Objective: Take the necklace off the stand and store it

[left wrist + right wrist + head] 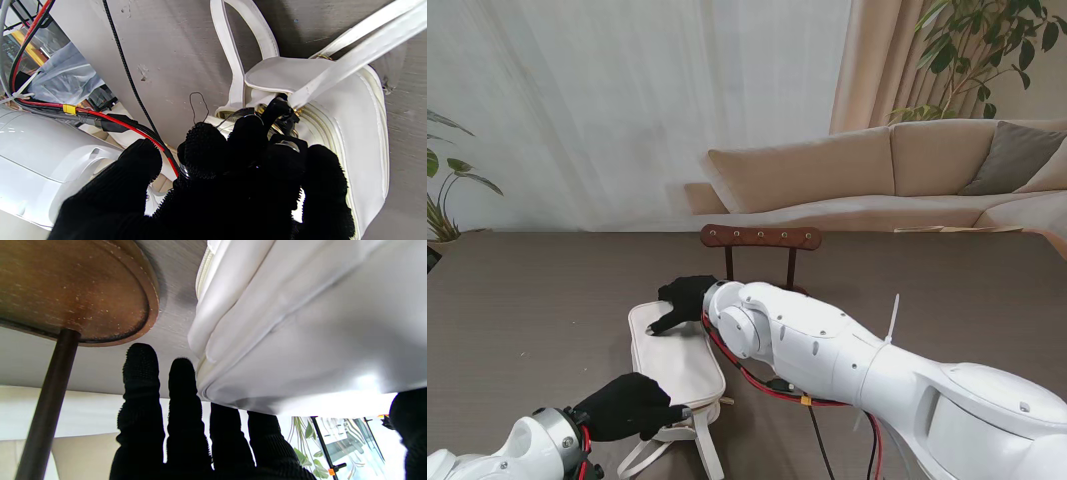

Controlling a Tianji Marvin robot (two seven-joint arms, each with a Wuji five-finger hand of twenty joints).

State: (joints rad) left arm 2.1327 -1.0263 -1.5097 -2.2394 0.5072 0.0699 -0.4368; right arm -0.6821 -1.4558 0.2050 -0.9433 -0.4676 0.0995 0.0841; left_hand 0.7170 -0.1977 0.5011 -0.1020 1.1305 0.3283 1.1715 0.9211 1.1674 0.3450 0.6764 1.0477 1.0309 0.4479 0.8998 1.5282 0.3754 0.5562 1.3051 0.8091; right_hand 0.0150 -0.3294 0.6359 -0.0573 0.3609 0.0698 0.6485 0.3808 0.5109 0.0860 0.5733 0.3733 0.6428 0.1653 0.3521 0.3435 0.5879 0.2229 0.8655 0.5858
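The wooden necklace stand (761, 237) rises behind the bag, and no necklace shows on its bar. Its oval base (76, 290) fills part of the right wrist view. A white handbag (677, 370) lies flat in front of the stand. My right hand (682, 298) clasps the bag's far end (300, 323), fingers (143, 390) straight on one side and the thumb on the other. At the near end, my left hand (632, 405) is curled, its fingertips (277, 108) pinched on the gold zipper hardware (293, 111). The necklace itself is not visible.
The bag's white straps (233, 50) trail toward me over the grey table (527, 300). Red and black cables (767, 385) hang from my right arm beside the bag. A beige sofa (897, 165) and plants stand beyond the table.
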